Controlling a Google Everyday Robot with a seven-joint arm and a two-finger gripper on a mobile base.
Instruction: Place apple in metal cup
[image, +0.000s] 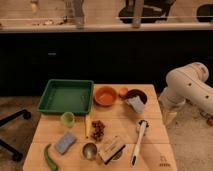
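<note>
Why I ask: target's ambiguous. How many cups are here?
2: metal cup near the front edge, green cup in front of the tray. The gripper hangs right of table.

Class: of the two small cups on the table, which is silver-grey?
The metal cup at the front edge; the green cup sits by the green tray. The gripper hangs at the table's right edge.
</note>
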